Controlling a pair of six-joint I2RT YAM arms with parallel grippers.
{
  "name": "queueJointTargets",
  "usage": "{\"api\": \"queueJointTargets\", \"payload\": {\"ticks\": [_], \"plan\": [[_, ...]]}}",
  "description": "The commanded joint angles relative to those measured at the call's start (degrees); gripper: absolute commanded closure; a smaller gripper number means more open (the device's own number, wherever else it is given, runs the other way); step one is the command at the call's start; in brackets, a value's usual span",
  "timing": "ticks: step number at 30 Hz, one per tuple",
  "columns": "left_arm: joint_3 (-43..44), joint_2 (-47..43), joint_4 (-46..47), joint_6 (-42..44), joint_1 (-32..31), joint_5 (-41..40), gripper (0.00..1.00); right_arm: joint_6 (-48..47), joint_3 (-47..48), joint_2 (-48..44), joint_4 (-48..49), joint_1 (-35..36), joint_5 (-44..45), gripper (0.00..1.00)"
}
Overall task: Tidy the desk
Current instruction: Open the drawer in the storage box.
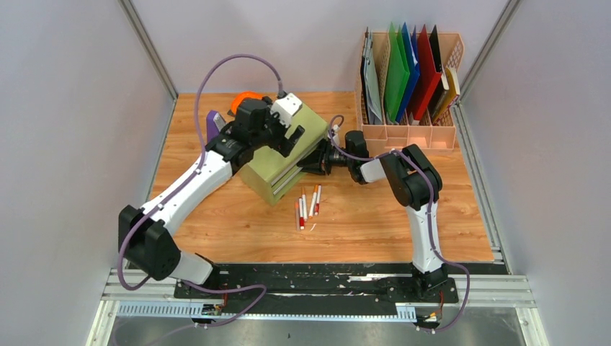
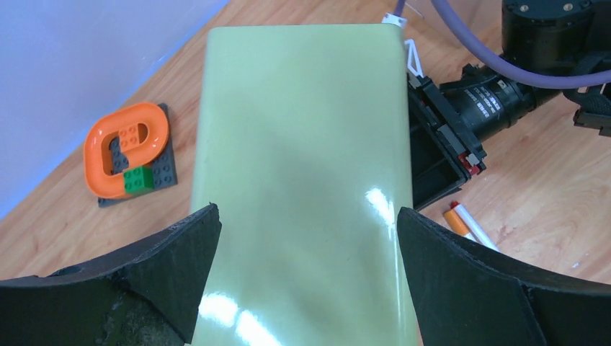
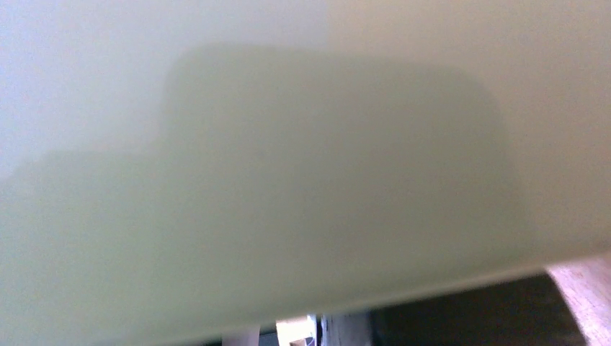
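The desk [image 1: 375, 216] is an orange-brown wood top. An olive-green drawer chest [image 1: 281, 155] stands on it, left of centre. My left gripper [image 2: 306, 238] hovers over the chest's glossy top [image 2: 302, 144], open, both fingertips inside its long edges, holding nothing. My right gripper [image 1: 311, 160] presses against the chest's right side, where its black fingers [image 2: 439, 137] meet the green wall. The right wrist view is filled by blurred green surface, so those jaws are hidden there. Several red and orange-capped markers [image 1: 308, 205] lie loose in front of the chest.
A peach file rack [image 1: 407, 79] with coloured folders stands at the back right. An orange ring with Lego bricks on a grey plate [image 2: 126, 155] lies behind the chest, a purple object [image 1: 212, 122] beside it. A metal rail [image 1: 324, 277] runs along the near edge.
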Motion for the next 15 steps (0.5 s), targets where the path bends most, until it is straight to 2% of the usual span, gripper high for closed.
{"api": "queueJointTargets", "payload": {"ticks": [1,6,15], "plan": [[3.5,4.4,-1.0,5.1,-3.8,-4.0,0.0,-7.7,3.7,-3.4,2.9,-0.7,-2.6,1.0],[5.4,9.8,-1.6,6.9,-7.0,-11.9,0.0,-8.1,4.3,-2.7,2.3,-0.7,-2.9,1.0],[6.8,13.9,-1.4,6.8,-8.4,-18.7,0.0,-8.4,4.1,-2.5,2.5,-0.8,-3.4,1.0]]}}
